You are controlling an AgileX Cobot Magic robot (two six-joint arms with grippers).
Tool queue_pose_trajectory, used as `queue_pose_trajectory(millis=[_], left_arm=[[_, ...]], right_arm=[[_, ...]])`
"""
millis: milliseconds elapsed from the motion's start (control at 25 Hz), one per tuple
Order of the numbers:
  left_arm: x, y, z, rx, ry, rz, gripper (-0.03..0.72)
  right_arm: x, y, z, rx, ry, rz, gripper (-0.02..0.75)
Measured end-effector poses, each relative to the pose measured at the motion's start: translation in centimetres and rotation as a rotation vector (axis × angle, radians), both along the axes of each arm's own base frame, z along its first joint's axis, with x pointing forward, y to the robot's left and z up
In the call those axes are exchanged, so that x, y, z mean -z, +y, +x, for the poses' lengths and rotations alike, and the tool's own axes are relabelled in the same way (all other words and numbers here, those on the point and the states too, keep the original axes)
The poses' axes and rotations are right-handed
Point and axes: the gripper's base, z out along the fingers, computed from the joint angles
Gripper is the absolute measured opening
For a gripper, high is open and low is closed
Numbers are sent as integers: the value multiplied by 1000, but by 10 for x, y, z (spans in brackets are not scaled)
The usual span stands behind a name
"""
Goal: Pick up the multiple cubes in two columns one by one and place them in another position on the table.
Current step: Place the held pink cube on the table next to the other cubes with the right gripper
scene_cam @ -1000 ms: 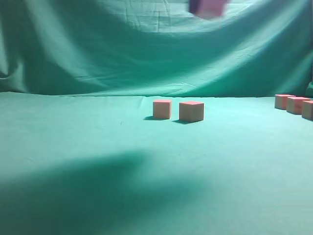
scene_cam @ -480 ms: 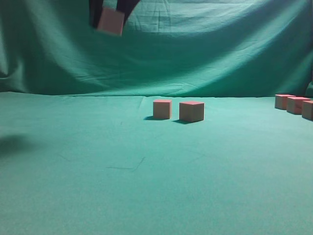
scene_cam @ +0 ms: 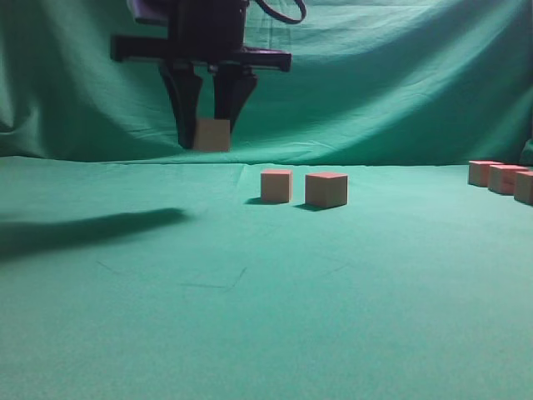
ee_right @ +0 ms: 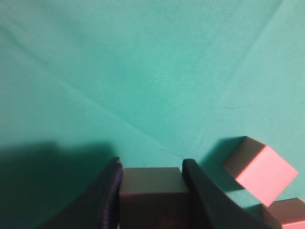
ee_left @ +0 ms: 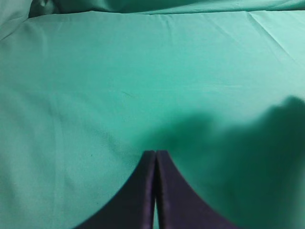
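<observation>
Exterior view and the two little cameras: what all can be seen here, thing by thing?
held cube: one, tan, between the right gripper's fingers, above the table
middle cubes: two, tan with pink tops, side by side on the table
edge cubes: three, same colours, far right
table: one, green cloth
backdrop: one, green, draped behind
right gripper: black, gripping the held cube
left gripper: black, closed, empty
</observation>
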Motion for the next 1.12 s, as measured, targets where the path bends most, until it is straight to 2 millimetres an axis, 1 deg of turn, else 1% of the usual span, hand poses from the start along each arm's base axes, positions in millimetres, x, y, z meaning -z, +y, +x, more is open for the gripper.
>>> queue_pose_trajectory(millis=[120, 440, 720, 1000, 1120], left_arm=[[0, 0, 0, 0, 0, 0, 0], [0, 0, 0, 0, 0, 0, 0], [0, 0, 0, 0, 0, 0, 0], [0, 0, 0, 0, 0, 0, 0], [0, 0, 0, 0, 0, 0, 0]], right_arm=[[8, -1, 3, 31, -10, -29, 275], [12, 3, 11, 88, -69, 13, 275], [29, 2, 17, 116, -76, -23, 275], [41, -6, 26, 175, -59, -27, 275], [42, -9, 29, 187, -58, -27, 275]])
